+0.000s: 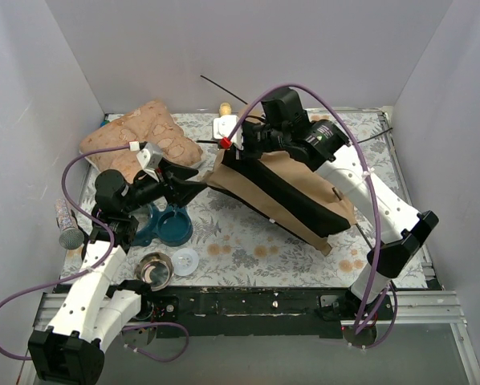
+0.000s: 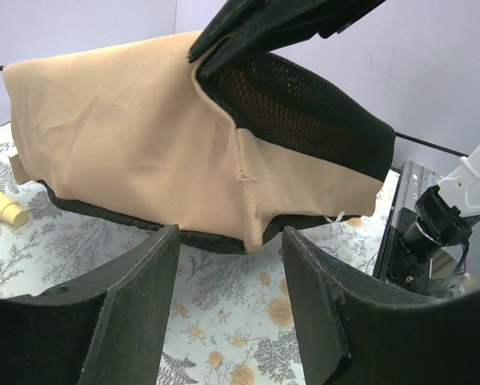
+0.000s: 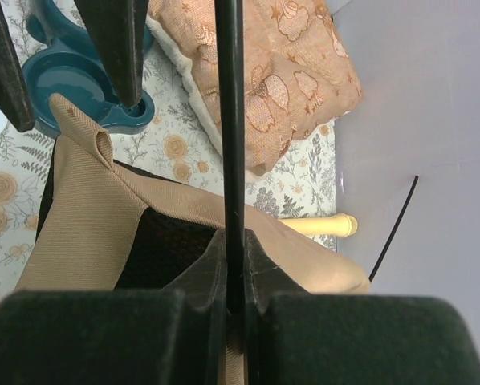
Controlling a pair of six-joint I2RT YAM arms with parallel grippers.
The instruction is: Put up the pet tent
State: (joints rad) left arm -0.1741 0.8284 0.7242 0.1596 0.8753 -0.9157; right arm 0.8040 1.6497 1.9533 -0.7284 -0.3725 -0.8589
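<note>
slippage of the thin black pole [image 3: 228,120] from the right gripper [image 3: 234,269], clamped on it, could let the pet tent [image 1: 292,192], slumped just beside the cushion [image 1: 140,136], collapse, while the left gripper [image 2: 230,241], jaws apart and empty, might close short of the fabric

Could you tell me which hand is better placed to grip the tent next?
Likely left: the left hand is open, facing a loop on the pet tent; the right hand is shut on a black pole.
</note>
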